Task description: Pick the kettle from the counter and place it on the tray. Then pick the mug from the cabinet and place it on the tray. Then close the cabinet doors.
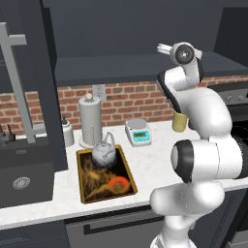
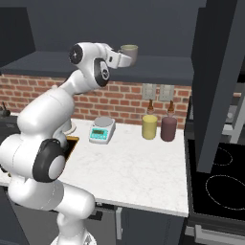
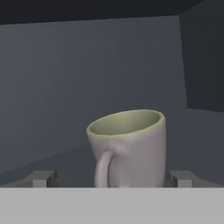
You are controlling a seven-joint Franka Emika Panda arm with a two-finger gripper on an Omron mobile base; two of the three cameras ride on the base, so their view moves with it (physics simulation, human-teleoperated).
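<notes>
Pale grey-green mug upright in cabinet, jaws wide open either side, gripping nothing, kettle on tray

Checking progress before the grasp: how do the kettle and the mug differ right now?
The kettle is silver-grey metal with an arched top handle; the mug is pale grey-green with a side handle. The kettle sits on the tray; the mug stands on the cabinet shelf, between the open end effector's fingertips. Both are upright.
</notes>
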